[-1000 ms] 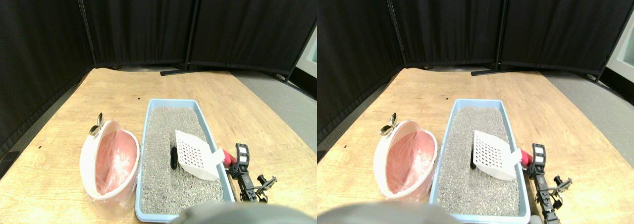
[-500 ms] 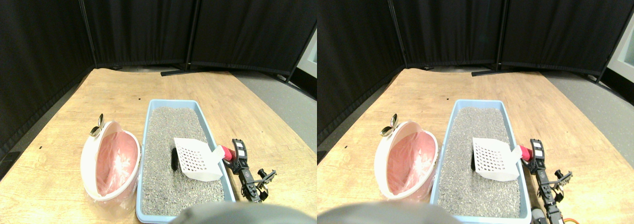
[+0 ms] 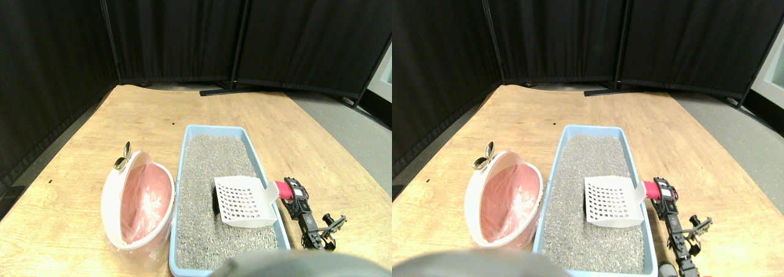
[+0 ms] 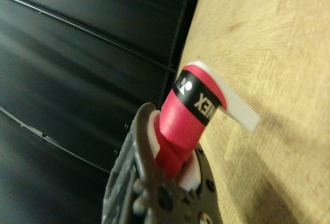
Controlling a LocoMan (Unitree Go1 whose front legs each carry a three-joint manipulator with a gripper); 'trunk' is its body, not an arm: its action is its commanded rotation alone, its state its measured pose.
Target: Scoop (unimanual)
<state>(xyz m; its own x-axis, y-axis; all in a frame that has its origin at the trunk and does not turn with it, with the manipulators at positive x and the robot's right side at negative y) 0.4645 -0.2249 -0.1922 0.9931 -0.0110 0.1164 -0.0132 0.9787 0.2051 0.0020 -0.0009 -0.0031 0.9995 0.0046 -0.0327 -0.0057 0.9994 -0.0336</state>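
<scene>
A: Where does the job stand, taking the blue litter tray (image 3: 184,166) as the marker?

B: Left of it, touching, the pink-lined bin (image 3: 138,200) looks empty. Inside it, the white slotted scoop (image 3: 245,201) sits low on the litter just right of the dark clump (image 3: 215,202), so nothing is lifted yet.

A: And the gripper (image 3: 294,194)?

B: At the tray's right rim, pinching the scoop's red-wrapped handle (image 4: 188,115).
</scene>
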